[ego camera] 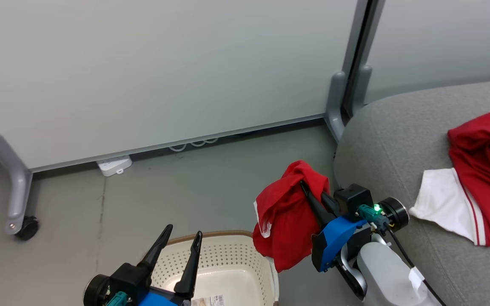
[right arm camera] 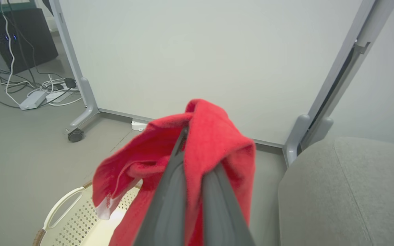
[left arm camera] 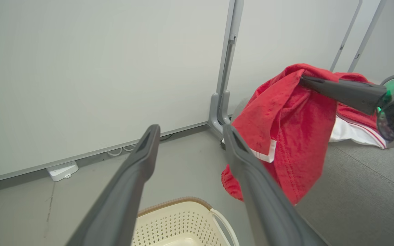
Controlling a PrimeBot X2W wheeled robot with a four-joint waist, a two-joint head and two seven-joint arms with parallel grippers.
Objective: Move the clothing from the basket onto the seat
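My right claw (ego camera: 309,189) is clamped on a red garment (ego camera: 285,221), held high between basket (ego camera: 228,248) and seat (ego camera: 381,140) so it won't drag. The red-and-white garment (ego camera: 479,178) lies on the seat. Left claw (ego camera: 183,231) stands apart, empty. The basket looks emptied, I think.

Red garment (left arm camera: 287,136) in right tool (left arm camera: 304,81), near cream basket (left arm camera: 178,220) and grey seat (left arm camera: 361,191).

red garment (ego camera: 287,221) soft matt cloth; basket (ego camera: 232,259) perforated plastic; seat (ego camera: 394,136) grey fabric.
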